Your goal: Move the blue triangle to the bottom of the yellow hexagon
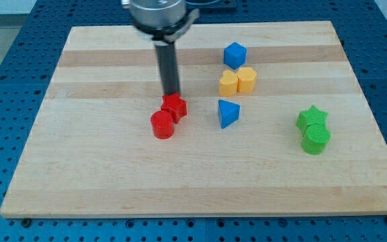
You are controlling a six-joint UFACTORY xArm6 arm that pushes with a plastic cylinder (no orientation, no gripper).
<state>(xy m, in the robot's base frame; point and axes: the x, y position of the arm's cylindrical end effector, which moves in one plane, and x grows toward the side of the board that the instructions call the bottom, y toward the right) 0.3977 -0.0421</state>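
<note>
Camera view: my tip bare rod, nothing held, touching or just behind red star at its 12 o'clock; contact unclear. Red cylinder at star's 7. Blue triangle just below yellow pair, near 6 o'clock of yellow hexagon, slightly left. Task looks nearly done; small rightward nudge perhaps left.

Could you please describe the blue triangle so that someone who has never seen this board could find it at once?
On the wooden board, look just right of centre, below the pair of yellow blocks. The blue triangle stands alone there, right of my tip. The only other blue piece, a blue cube, sits above the yellow pair.
</note>
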